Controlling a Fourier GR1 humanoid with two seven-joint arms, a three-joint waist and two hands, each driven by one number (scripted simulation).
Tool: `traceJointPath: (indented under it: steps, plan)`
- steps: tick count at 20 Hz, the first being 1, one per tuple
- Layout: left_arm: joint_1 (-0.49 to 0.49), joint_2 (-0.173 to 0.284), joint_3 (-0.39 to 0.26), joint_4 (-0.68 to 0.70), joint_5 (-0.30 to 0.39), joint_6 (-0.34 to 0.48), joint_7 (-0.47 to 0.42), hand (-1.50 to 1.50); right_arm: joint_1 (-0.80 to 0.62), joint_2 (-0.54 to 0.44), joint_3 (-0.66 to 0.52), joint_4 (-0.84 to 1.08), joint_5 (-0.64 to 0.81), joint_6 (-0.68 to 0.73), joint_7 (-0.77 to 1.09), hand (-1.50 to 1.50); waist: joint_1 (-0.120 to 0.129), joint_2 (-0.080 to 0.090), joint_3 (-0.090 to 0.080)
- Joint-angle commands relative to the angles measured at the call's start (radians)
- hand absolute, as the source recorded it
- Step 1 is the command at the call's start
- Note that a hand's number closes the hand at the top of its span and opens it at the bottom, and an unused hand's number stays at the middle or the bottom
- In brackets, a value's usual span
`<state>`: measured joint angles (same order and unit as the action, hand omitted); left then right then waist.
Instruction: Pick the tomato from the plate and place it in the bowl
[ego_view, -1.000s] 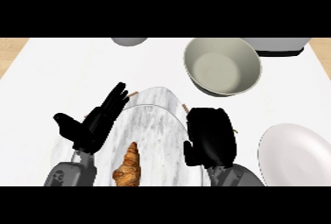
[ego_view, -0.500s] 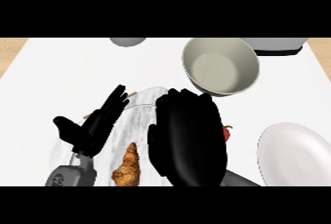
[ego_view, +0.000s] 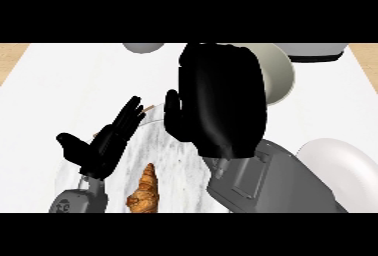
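White bench (ego_view: 66, 85) carries a marble plate (ego_view: 173, 165) with a croissant (ego_view: 145, 190). Right hand (ego_view: 221, 100) is raised over the bowl (ego_view: 279, 75), hiding most of it; finger state cannot be told. Tomato not visible. Left hand (ego_view: 103, 145) rests at plate's left edge, fingers (ego_view: 129, 115) straight.

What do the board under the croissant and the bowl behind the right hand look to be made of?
The board looks like polished marble: white with grey veining. The bowl seems glazed ceramic or stoneware: smooth, plain off-white, thick-rimmed, mostly hidden behind the right hand. The croissant looks baked golden-brown.
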<state>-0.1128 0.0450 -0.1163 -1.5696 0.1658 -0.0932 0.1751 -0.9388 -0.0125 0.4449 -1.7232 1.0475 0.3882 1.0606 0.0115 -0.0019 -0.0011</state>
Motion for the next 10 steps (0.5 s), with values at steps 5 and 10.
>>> traceJointPath:
  steps: [5,10]
  plan:
    - [0.042,0.005,-0.011,-0.066,-0.001,-0.005,0.022,0.00,-0.054,-0.050,-0.236,0.239,0.008,-0.111,-0.144,1.50,0.003,0.004,0.001]
    - [0.018,0.019,0.029,-0.031,0.030,-0.034,0.002,0.00,-0.142,-0.098,-0.324,0.497,0.039,-0.263,-0.289,1.50,0.012,0.008,0.001]
